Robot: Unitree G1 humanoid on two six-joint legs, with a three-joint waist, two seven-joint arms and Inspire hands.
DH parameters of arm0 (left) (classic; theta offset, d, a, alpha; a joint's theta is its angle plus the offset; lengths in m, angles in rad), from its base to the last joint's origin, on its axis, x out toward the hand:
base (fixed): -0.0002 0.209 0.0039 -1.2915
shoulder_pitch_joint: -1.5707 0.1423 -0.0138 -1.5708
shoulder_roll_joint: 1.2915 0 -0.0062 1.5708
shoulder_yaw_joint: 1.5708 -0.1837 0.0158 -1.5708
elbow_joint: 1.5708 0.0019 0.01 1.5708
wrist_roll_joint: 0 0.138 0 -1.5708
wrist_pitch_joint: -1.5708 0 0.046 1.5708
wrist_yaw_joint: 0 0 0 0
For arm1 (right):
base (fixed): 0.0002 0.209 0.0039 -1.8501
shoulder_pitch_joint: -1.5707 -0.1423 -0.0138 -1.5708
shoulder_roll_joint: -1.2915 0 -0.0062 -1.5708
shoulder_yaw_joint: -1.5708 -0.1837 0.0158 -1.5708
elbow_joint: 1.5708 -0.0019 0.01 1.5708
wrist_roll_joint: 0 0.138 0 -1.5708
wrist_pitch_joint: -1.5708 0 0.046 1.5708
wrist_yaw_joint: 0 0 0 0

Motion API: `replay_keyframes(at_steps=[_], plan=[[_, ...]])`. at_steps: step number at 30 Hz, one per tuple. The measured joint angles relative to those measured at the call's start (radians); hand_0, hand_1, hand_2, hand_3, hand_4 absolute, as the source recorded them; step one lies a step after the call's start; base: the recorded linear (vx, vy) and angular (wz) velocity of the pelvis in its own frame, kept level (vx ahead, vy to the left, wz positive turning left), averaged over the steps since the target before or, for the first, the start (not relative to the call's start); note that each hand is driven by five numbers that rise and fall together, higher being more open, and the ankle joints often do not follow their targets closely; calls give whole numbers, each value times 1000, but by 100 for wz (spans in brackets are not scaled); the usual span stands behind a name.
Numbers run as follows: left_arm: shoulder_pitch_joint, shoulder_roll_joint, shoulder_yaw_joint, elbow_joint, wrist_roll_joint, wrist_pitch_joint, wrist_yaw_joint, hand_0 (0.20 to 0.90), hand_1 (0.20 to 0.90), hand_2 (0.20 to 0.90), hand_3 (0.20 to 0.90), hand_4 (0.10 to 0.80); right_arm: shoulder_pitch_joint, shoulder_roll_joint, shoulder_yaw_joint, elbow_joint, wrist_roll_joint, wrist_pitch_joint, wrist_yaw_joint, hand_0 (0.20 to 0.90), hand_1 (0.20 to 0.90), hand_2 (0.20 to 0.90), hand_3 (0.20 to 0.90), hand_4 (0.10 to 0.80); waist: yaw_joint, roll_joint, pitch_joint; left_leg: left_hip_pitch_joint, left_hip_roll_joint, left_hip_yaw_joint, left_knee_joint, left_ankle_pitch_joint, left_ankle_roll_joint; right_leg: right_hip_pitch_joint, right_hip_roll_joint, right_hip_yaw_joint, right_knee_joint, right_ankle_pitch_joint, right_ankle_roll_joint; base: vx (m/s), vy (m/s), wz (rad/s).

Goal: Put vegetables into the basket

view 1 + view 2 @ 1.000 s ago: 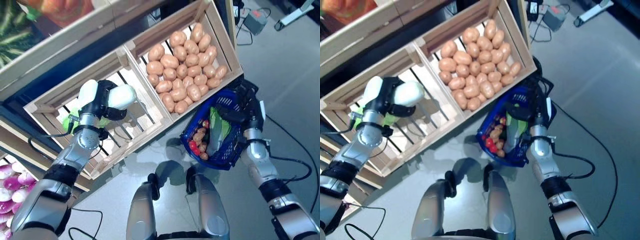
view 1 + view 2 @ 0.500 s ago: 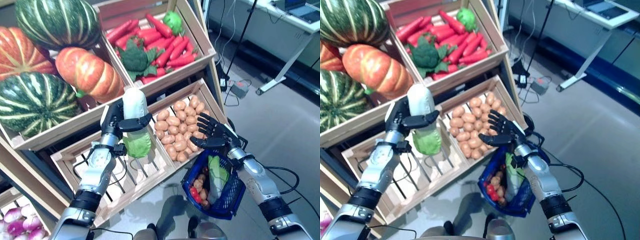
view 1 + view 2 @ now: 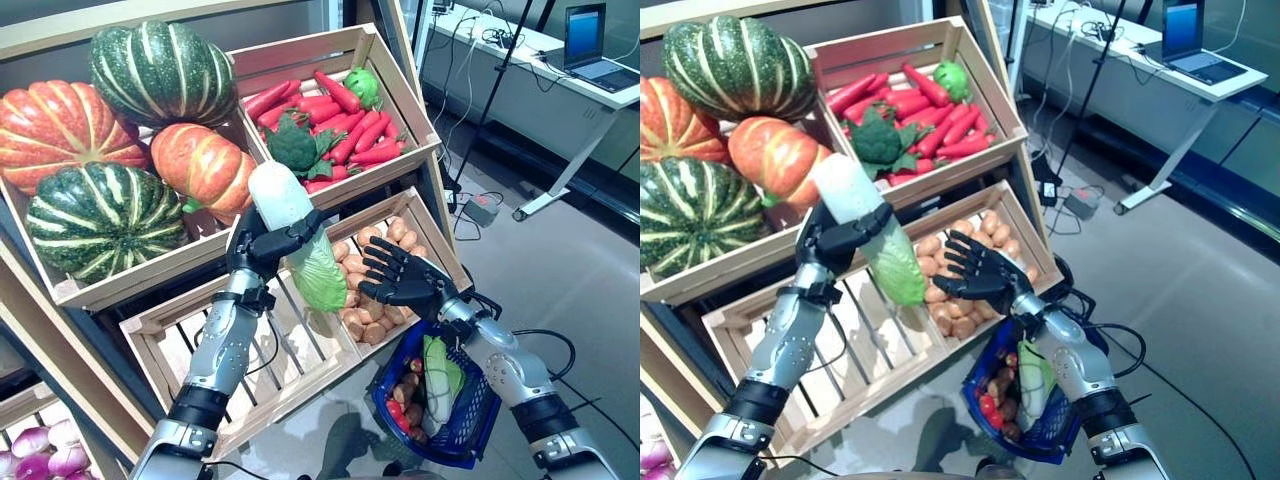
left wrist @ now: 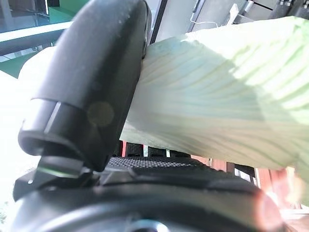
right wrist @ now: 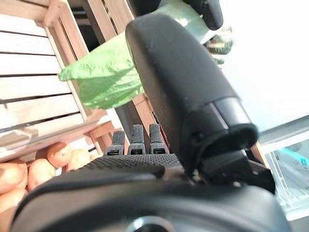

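Observation:
My left hand [image 3: 262,240] is shut on a long cabbage with a white stalk and green leaves [image 3: 297,233], and holds it in the air in front of the wooden stand. The cabbage also shows in the right eye view [image 3: 872,226] and, pale green, in the left wrist view [image 4: 217,106]. My right hand [image 3: 405,283] is open, with straight spread fingers, just to the right of the cabbage's leafy end and in front of the potato crate. The blue plastic basket [image 3: 478,437] stands on the floor and holds a green-and-white leafy vegetable [image 3: 436,376], small brown potatoes and red ones.
The wooden stand [image 3: 190,330] with slatted crates rises at the left and behind both hands. A crate of potatoes [image 3: 362,270] lies just under my right hand. A desk with a laptop [image 3: 590,50] stands at the far right across grey floor.
My left hand has carried the cabbage to the right, nearer my right hand. My right hand, still spread, has moved up and away from the basket to in front of the potato crate. The camera has tilted up, showing more of the stand.

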Motion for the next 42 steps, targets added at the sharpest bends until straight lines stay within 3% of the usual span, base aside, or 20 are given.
replay_keyframes(at_steps=[14,35,42], plan=[[0,-1,-80,-14,-15,72,-7,300,300,300,300,400,-81,-2,35,-2,36,28,-1,900,900,900,900,800,16,-26,-17,-6,-9,-17,0,11,8,1,-7,-5,0,7,2,-3,1,3],[0,-1,-82,-14,-14,107,-12,300,300,300,300,400,-104,-9,110,-1,24,108,-1,900,900,900,900,800,10,-27,-17,1,-9,-13,0,12,8,5,-7,3,0,9,2,0,0,0],[0,1,-116,-15,-20,128,-13,300,300,300,300,400,-110,-8,127,22,24,140,-1,900,900,900,900,800,14,-27,-18,3,-9,-13,0,12,8,7,-7,3,0,9,2,0,0,0]])
